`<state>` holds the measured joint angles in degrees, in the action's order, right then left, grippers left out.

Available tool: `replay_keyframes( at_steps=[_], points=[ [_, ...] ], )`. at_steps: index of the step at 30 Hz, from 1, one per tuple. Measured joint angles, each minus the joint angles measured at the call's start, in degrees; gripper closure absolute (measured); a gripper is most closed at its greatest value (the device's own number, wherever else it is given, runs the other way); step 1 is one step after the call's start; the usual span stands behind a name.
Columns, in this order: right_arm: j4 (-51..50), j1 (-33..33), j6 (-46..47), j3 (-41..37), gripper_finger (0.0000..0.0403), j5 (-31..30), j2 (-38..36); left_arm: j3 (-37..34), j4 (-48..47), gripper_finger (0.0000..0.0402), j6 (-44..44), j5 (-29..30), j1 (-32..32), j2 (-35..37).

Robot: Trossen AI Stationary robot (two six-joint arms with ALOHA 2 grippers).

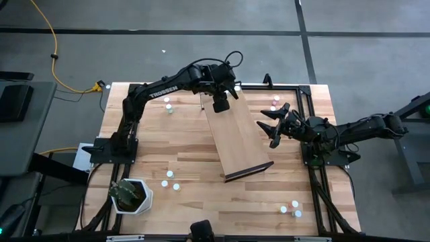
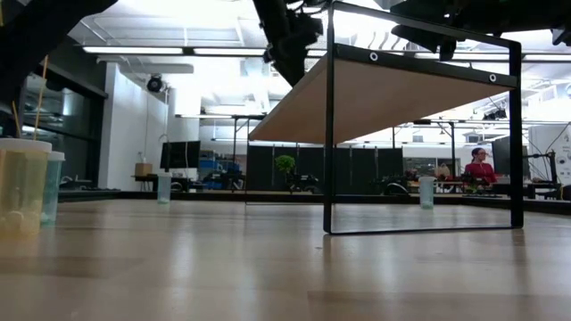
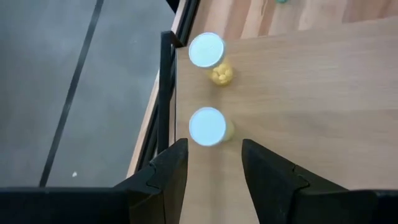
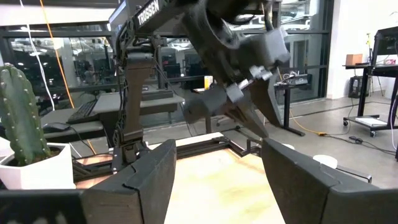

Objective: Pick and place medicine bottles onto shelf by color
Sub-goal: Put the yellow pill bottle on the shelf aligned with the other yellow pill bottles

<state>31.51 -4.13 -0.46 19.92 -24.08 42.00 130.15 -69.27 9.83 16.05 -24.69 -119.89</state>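
The shelf (image 1: 238, 138) is a tilted light-wood board on a dark frame, seen from below in the low view (image 2: 393, 98). Two yellow bottles with white caps (image 3: 207, 126) (image 3: 211, 57) stand on the board near its far edge. My left gripper (image 3: 214, 162) hovers open above that end (image 1: 222, 102), and the nearer yellow bottle stands just beyond its fingertips, untouched. My right gripper (image 1: 272, 128) is open and empty beside the shelf's right edge, facing the left arm (image 4: 214, 168). Other bottles stand on the tabletop in small groups (image 1: 168, 105) (image 1: 170, 181) (image 1: 292, 208) (image 1: 273, 104).
A potted cactus in a white pot (image 1: 131, 195) stands at the table's near left corner. In the low view, a yellow bottle (image 2: 22, 187) is close by on the left, and teal bottles (image 2: 163, 187) (image 2: 426, 192) stand farther off. A person (image 2: 480, 168) sits in the room behind.
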Motion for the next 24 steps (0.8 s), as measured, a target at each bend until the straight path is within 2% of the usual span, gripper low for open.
replay_keyframes(
  at_steps=[4,10,13,17,24],
  points=[
    [0.0,0.0,0.0,0.0,0.0174,0.0,0.0,5.0,-5.1,0.0259,-3.7,0.0,1.2,0.4],
    [-0.4,0.0,0.0,0.0,0.0174,0.0,0.0,0.7,-3.4,0.0259,-7.8,-0.4,3.6,8.0],
    [-0.9,0.0,0.3,0.0,0.0174,0.0,0.0,-4.5,4.4,0.0259,-8.1,0.0,5.6,13.3],
    [-1.7,0.0,0.7,0.0,0.0174,0.0,0.0,-17.3,17.9,0.0259,-6.8,0.0,8.5,22.9],
    [-2.2,0.0,2.0,0.0,0.0174,0.0,0.0,-53.8,48.7,0.0259,-6.6,-0.2,11.8,42.7]
  ],
)
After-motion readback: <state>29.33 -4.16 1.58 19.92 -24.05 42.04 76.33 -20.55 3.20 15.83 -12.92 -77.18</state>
